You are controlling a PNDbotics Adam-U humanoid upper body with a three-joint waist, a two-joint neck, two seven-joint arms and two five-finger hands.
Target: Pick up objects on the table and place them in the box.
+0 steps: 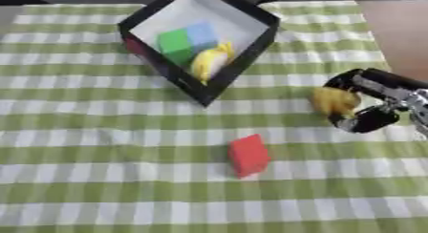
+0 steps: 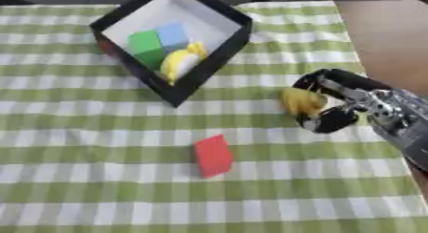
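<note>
A black box (image 1: 242,60) with a white inside stands tilted at the top middle of the green checked cloth. In it lie a green block (image 1: 175,43), a light blue block (image 1: 201,34) and a yellow banana-shaped thing (image 1: 209,61). A red block (image 1: 248,155) rests on the cloth below the box. My right hand (image 1: 368,100) comes in from the right edge, its fingers and thumb curled round a small yellow object (image 1: 334,101) just above the cloth, right of the box. My left hand shows in neither view.
The cloth (image 1: 100,146) covers the table. A bare brown strip of table (image 1: 401,31) shows at the upper right, past the cloth's edge.
</note>
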